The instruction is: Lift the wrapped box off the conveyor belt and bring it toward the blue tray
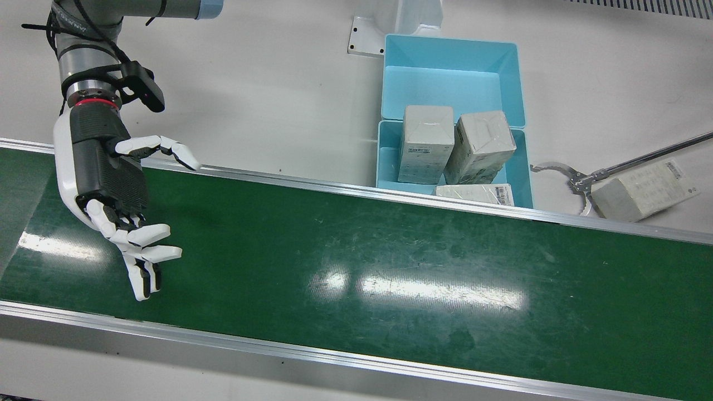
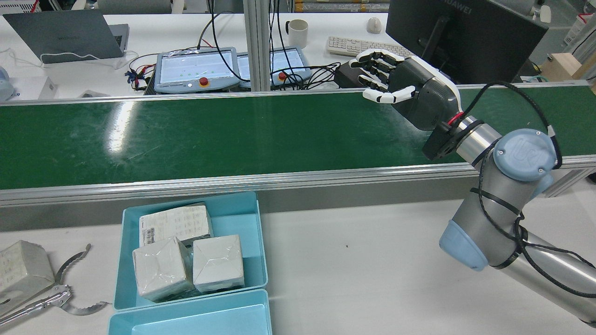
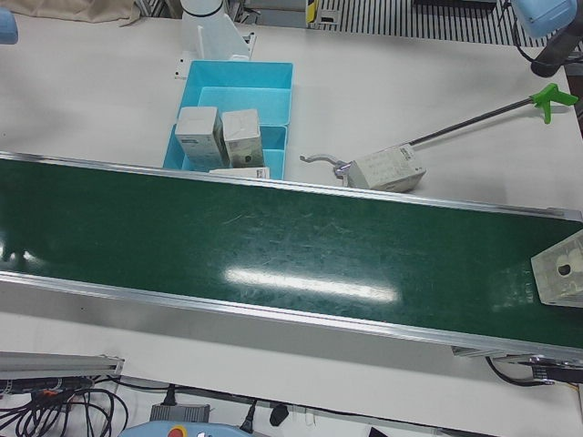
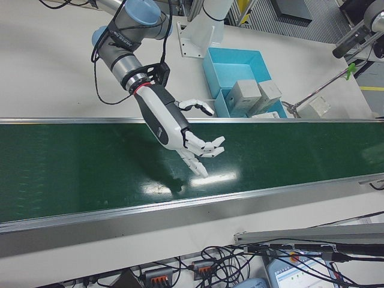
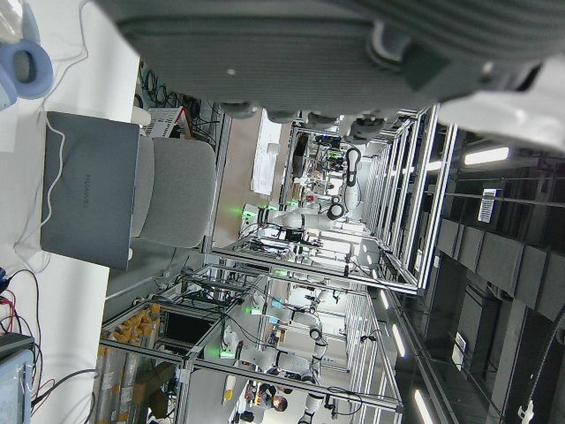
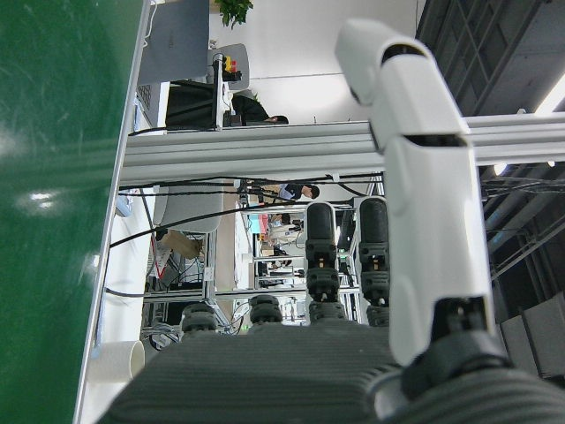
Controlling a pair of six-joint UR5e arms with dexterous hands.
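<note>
1. The right hand [image 1: 114,189] is hovering over the conveyor belt [image 1: 356,262] with fingers spread apart, holding nothing.
2. The wrapped box [image 3: 563,267] is riding at the belt's far end, well apart from that hand, beyond the blue tray [image 1: 518,139], visible only at the edge of the left-front view.
3. Its long axis cannot be told.
4. The left hand [image 5: 353,53] is open and raised, holding nothing, and that arm's side looks nearer the box.
</note>
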